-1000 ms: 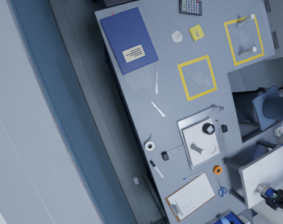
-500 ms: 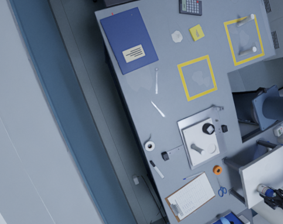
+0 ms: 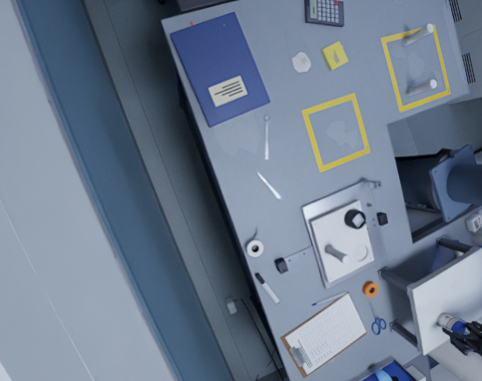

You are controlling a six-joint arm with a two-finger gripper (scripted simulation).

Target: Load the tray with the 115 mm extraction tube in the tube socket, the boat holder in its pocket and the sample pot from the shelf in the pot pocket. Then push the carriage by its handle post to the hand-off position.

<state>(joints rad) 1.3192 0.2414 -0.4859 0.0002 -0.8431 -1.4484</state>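
Note:
The sample pot (image 3: 451,323), white with a blue band, stands on the white shelf (image 3: 447,300) at the lower right. My gripper (image 3: 460,333) is around the pot. The white tray (image 3: 342,246) sits on its grey carriage plate in the middle of the table. A tube (image 3: 336,254) stands in the tray, and the black boat holder (image 3: 355,218) sits in its pocket. The round pot pocket (image 3: 361,253) is empty. The black handle post (image 3: 382,218) stands beside the tray. Two more tubes (image 3: 419,35) stand in the far yellow square. My gripper's fingers are closing on the pot, and I cannot tell whether they grip it.
The shelf's legs (image 3: 392,282) stand just beside the tray. An orange tape roll (image 3: 370,288), scissors (image 3: 378,325) and a clipboard (image 3: 324,333) lie near the front. A blue cylinder machine (image 3: 465,182) sits on the right. An empty yellow square (image 3: 336,132) lies mid-table.

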